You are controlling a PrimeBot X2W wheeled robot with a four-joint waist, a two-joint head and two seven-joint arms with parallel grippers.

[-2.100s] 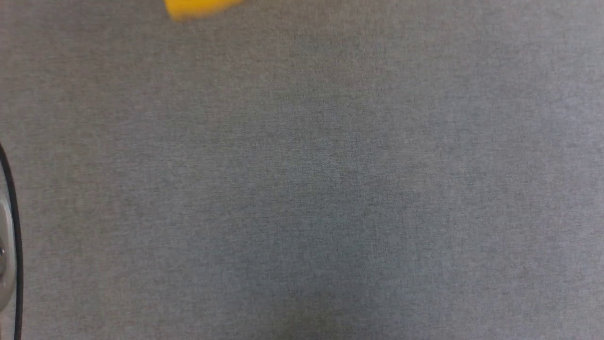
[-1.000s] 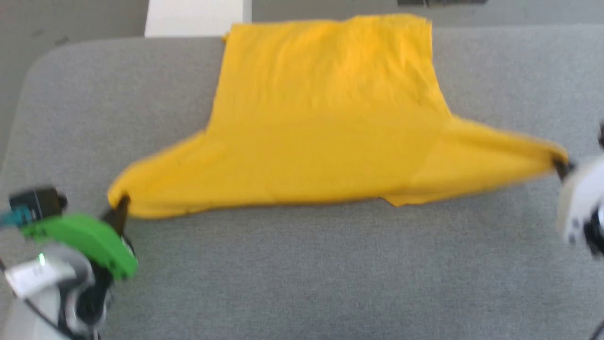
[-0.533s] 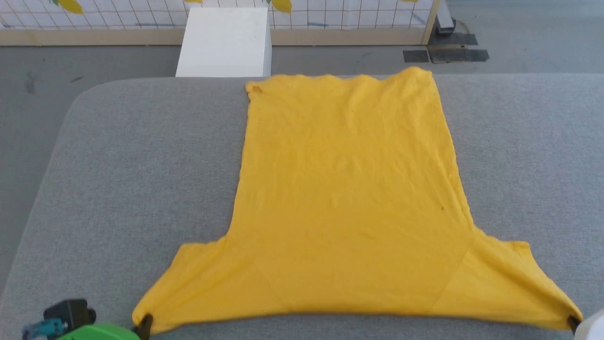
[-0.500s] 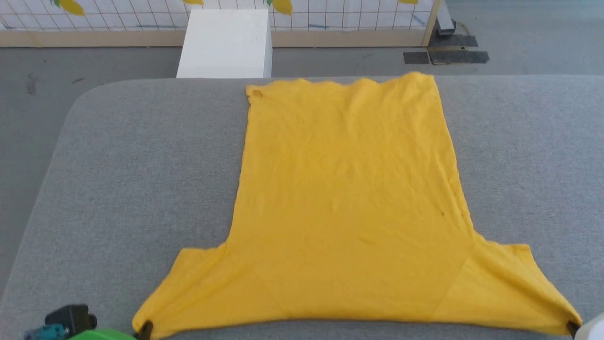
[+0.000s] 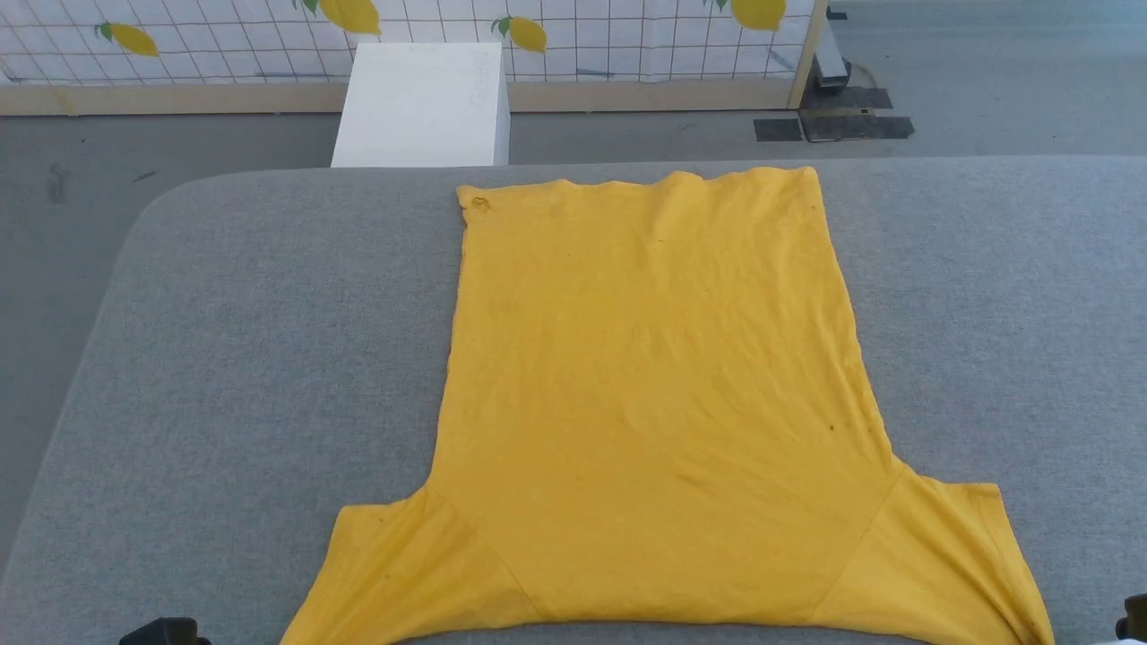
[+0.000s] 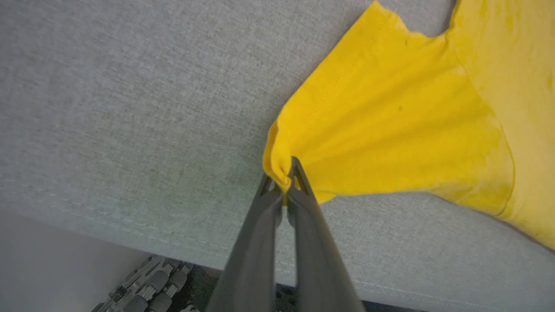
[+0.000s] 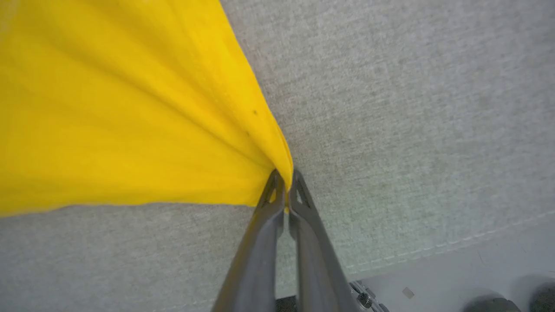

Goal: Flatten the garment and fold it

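The mustard-yellow garment (image 5: 654, 403) lies spread on the grey padded table (image 5: 233, 358), plain side up, hem at the far end and both sleeves toward me. Its print is hidden. In the left wrist view my left gripper (image 6: 284, 175) is shut on the bunched tip of the left sleeve (image 6: 390, 121). In the right wrist view my right gripper (image 7: 285, 178) is shut on the corner of the right sleeve (image 7: 130, 121), pulling it taut. Both sleeve tips reach the bottom edge of the head view.
A white box (image 5: 419, 106) stands on the floor beyond the table's far edge, before a gridded panel with lemon prints (image 5: 582, 36). The table's near edge (image 6: 130, 242) runs just behind both grippers. Bare grey cloth flanks the shirt on both sides.
The head camera tilted up from bare table to the whole shirt. The shirt slid toward me and its body drew flatter; both gripper tips dropped below the head view's bottom edge, still holding the sleeves.
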